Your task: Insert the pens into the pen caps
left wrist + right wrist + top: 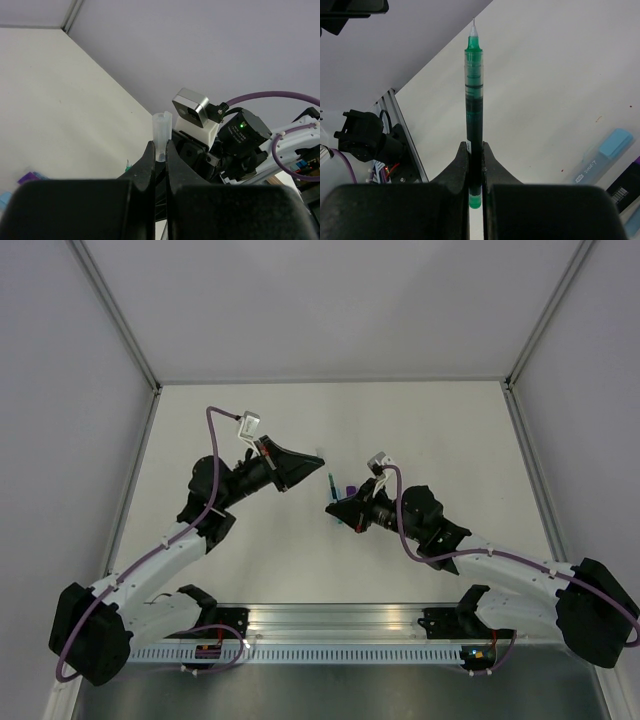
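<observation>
My left gripper [160,150] is shut on a slim translucent pen cap [162,131] that sticks up past the fingertips, open end outward. My right gripper [474,150] is shut on the thin dark green pen [474,95], with its fine tip pointing away from the jaws. In the top view the left gripper [312,464] and the right gripper [334,508] hover over mid-table, facing each other a short gap apart, and the green pen [331,483] stands between them. A light blue marker [602,155] and a black-and-purple marker [627,185] lie on the table under the right arm.
The white table [420,430] is walled by grey panels at the back and both sides. A metal rail [330,625] with the arm bases runs along the near edge. A purple item [350,489] lies by the right gripper. The right arm's camera [190,107] faces the left wrist.
</observation>
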